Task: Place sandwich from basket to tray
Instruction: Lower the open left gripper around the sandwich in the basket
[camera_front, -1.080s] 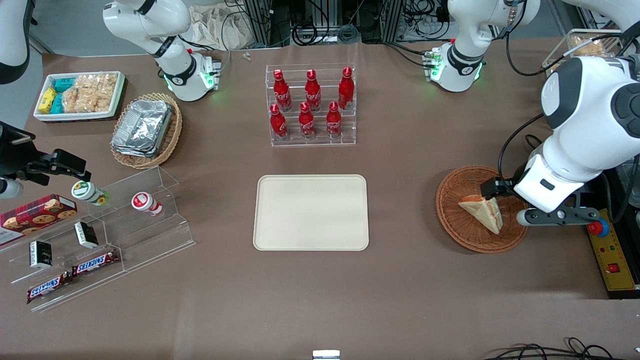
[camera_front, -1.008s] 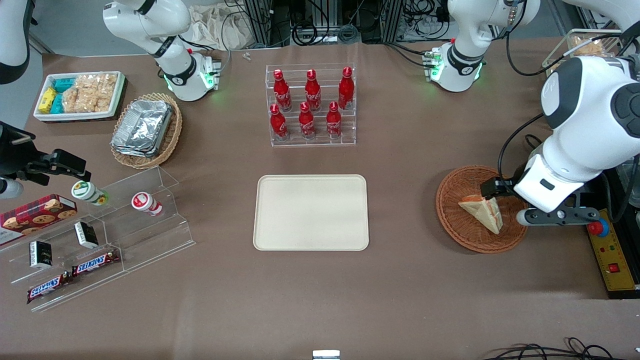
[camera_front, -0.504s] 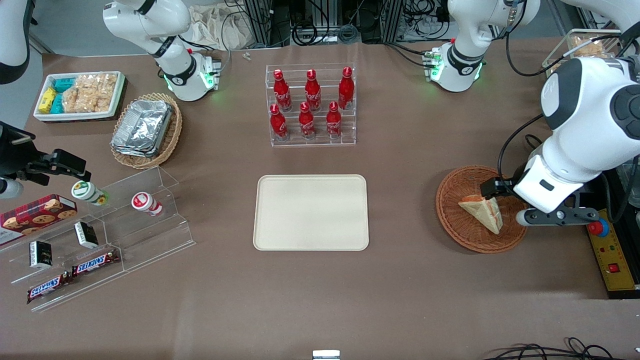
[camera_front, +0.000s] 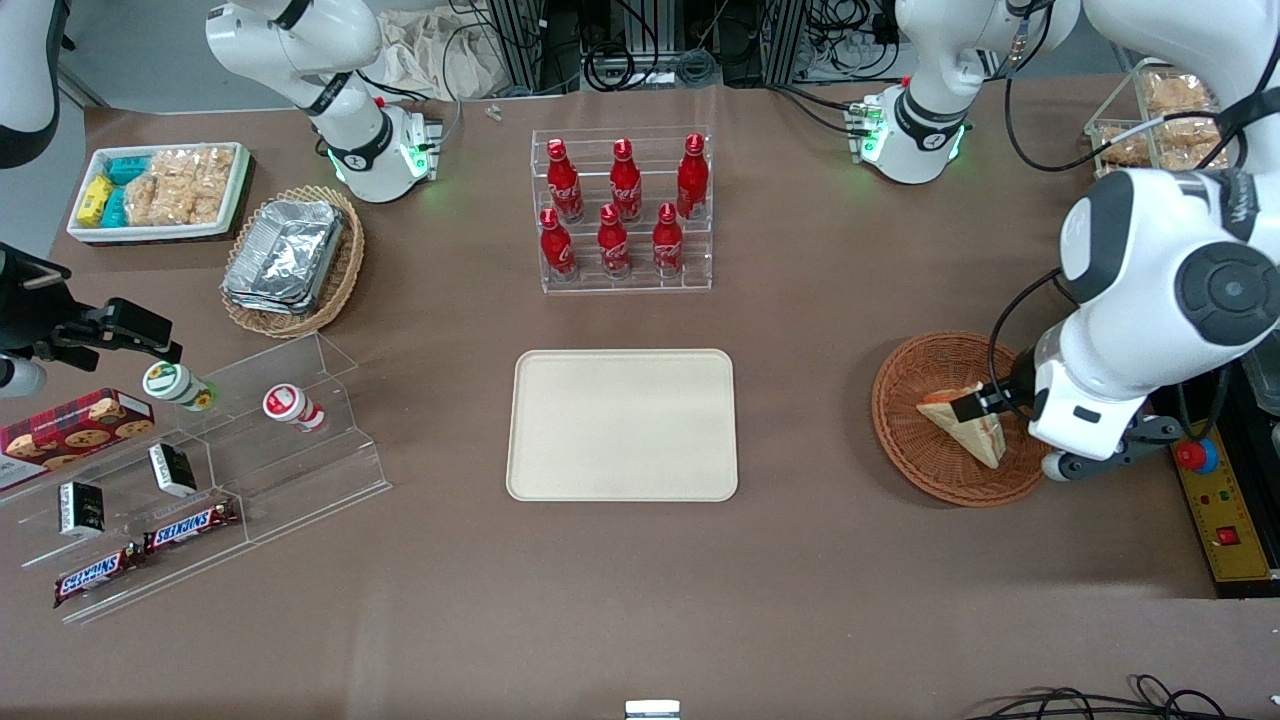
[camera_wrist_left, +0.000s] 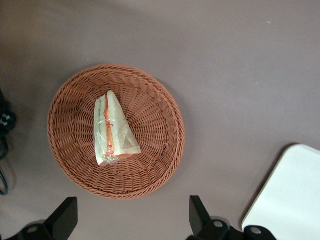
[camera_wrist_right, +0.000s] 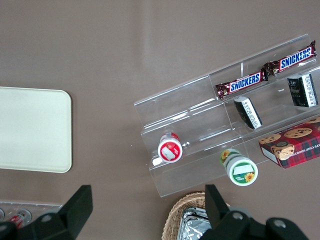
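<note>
The sandwich (camera_front: 985, 446), a pale wedge with red and green filling on its cut edge, lies in the round reddish-brown basket (camera_front: 915, 445) toward the working arm's end of the table. My left gripper (camera_front: 982, 404) hovers above the basket, over the sandwich, open and empty. In the left wrist view the gripper (camera_wrist_left: 131, 212) has its two dark fingers spread wide, with the sandwich (camera_wrist_left: 112, 132) and the basket (camera_wrist_left: 155, 155) below them. The cream tray (camera_front: 622, 425) lies bare at the table's middle, and a corner of it (camera_wrist_left: 292, 200) shows in the left wrist view.
A clear rack of red bottles (camera_front: 623, 210) stands farther from the front camera than the tray. A clear stand with snacks (camera_front: 200, 470), a tan basket of foil trays (camera_front: 290, 260) and a white snack bin (camera_front: 160, 190) lie toward the parked arm's end. A yellow button box (camera_front: 1220, 510) sits beside the basket.
The left arm has swung and its gripper has turned and come down a little, now over the sandwich. The sandwich and basket have not moved.
</note>
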